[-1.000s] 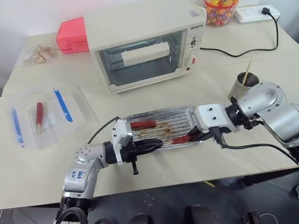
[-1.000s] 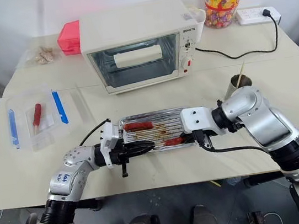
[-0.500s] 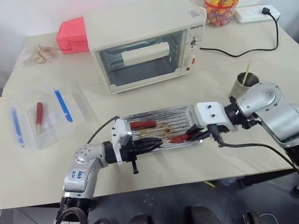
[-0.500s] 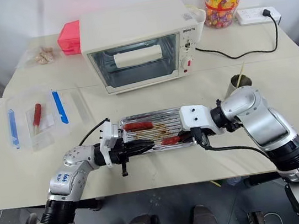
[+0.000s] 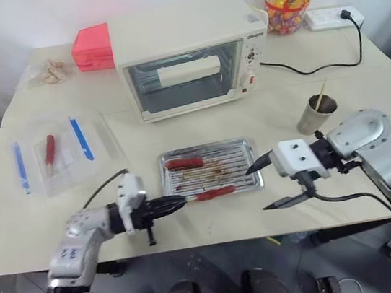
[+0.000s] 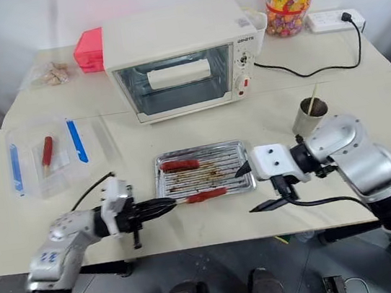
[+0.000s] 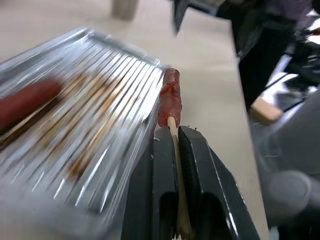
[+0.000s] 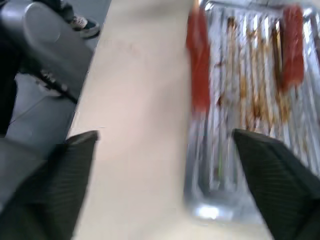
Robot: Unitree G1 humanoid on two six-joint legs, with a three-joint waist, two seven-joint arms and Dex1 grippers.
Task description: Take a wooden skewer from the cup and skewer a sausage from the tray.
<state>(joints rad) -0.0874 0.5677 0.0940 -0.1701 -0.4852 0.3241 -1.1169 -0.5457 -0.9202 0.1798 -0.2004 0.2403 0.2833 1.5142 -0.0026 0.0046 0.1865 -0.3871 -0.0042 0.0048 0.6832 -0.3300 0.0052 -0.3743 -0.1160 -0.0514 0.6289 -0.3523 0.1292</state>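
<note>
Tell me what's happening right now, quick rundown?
Left gripper shut on wooden skewer, sausage speared on its tip at the tray edge. Right gripper open, empty, beside tray. Second sausage in tray. Nothing blocking.

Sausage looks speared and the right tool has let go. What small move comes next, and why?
Probably lift the left tool slightly: it is shut on the skewer, whose sausage hangs over the tray rim, and the right tool stands open, clear.
</note>
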